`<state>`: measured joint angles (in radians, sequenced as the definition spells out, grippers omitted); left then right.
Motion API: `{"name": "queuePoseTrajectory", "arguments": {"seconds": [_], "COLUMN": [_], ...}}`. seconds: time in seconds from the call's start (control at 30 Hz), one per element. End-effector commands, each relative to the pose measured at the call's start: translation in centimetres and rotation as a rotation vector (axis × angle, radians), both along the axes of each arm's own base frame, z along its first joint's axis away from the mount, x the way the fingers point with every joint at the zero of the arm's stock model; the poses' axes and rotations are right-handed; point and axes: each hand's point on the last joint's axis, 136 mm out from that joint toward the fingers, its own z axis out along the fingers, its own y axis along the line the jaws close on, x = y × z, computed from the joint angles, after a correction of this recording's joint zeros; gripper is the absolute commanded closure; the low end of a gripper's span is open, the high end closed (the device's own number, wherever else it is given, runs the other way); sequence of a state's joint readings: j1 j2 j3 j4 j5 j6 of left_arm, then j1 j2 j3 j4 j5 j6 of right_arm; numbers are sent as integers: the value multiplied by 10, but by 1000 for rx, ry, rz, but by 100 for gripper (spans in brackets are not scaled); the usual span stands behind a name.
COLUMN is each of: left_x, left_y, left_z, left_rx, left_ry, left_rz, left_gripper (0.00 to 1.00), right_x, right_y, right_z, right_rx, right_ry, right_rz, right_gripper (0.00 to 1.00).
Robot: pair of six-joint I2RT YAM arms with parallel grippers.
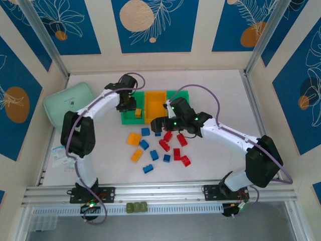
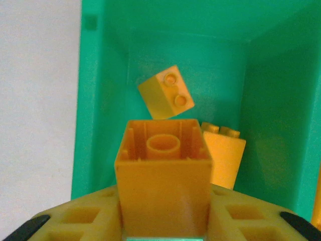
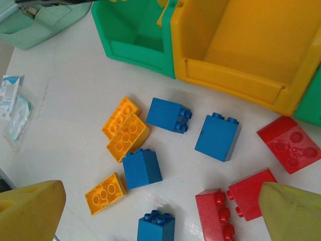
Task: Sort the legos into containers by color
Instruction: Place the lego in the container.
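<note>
left gripper [image 2: 163, 228]: yellow brick [image 2: 163, 173] sits between the fingers, can't tell if it's clamped
brick: lower middle, over green bin [image 2: 100, 100], hollow base up-frame, long axis vertical
right gripper [image 3: 160, 201]: wide open, empty, above legos [image 3: 142, 168]

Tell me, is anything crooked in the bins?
Yes. In the green bin, one small yellow brick is tipped at an angle, not lying flat. Whether it is leaning or tumbling, I cannot tell.

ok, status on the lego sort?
Left tool over left green bin, yellow brick between its fingers, two yellows already inside. Right tool open above loose legos on table. Nothing seen in the way.
</note>
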<state>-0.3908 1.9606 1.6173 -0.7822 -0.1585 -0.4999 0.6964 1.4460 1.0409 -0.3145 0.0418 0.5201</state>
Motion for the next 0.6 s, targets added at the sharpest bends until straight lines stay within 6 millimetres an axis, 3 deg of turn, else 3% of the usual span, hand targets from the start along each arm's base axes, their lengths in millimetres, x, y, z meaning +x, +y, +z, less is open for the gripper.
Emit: {"name": "queuePoseTrajectory", "arguments": {"seconds": [0.0, 0.13, 0.27, 0.57], "left_x": [8, 7, -7, -76], "left_y": [2, 5, 5, 7], "left_z": [10, 19, 34, 42], "left_rx": [10, 22, -8, -118], "left_ry": [-10, -21, -28, 5], "left_rz": [-17, -27, -33, -35], "left_gripper": [56, 53, 53, 52], "right_x": [7, 7, 3, -17], "right_y": [3, 4, 5, 7], "right_z": [11, 10, 10, 2], "right_rx": [16, 19, 7, -14], "right_ry": [-25, -19, -22, 47], "right_rz": [8, 16, 27, 64], "right_gripper": [1, 1, 1, 1]}}
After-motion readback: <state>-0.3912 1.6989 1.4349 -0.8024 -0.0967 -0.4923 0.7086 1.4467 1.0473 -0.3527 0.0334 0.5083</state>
